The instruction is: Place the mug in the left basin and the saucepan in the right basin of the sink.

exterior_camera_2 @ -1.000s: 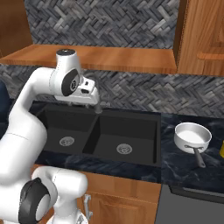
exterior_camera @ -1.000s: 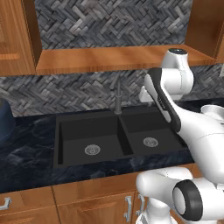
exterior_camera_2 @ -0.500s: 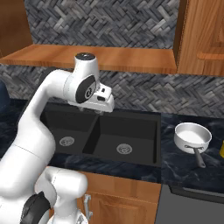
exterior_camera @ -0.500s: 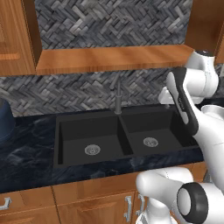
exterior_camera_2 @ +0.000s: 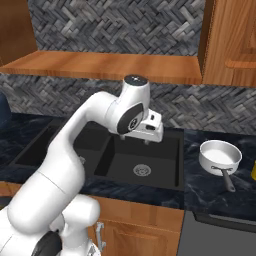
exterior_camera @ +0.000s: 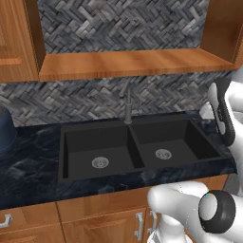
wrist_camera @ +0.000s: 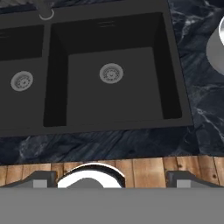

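Note:
The black sink (exterior_camera: 66, 130) has a left basin (exterior_camera: 90, 144) and a right basin (exterior_camera: 175, 137), both bare down to their steel drains. My gripper (exterior_camera_2: 149, 140) hangs above the right basin (exterior_camera_2: 150, 157), open with nothing between its fingers. In the hand view its tips (wrist_camera: 43, 178) stand wide apart at the bottom, below the sink. The silvery saucepan (exterior_camera_2: 219, 155) sits on the counter right of the sink, its handle toward the front; its rim shows as the saucepan (wrist_camera: 217, 48) in the hand view. The mug (exterior_camera_2: 253, 171) is a yellow sliver at the frame's right edge.
A slim grey faucet (exterior_camera: 128, 104) rises behind the sink's divider. A blue toaster (exterior_camera: 4, 130) stands at the counter's far left. A wooden shelf (exterior_camera: 128, 64) runs above the backsplash. Dark marble counter (exterior_camera_2: 215, 187) lies around the saucepan.
The arm has swung right, carrying the hand from over the middle of the sink to above the right basin. The jaws have spread a little wider.

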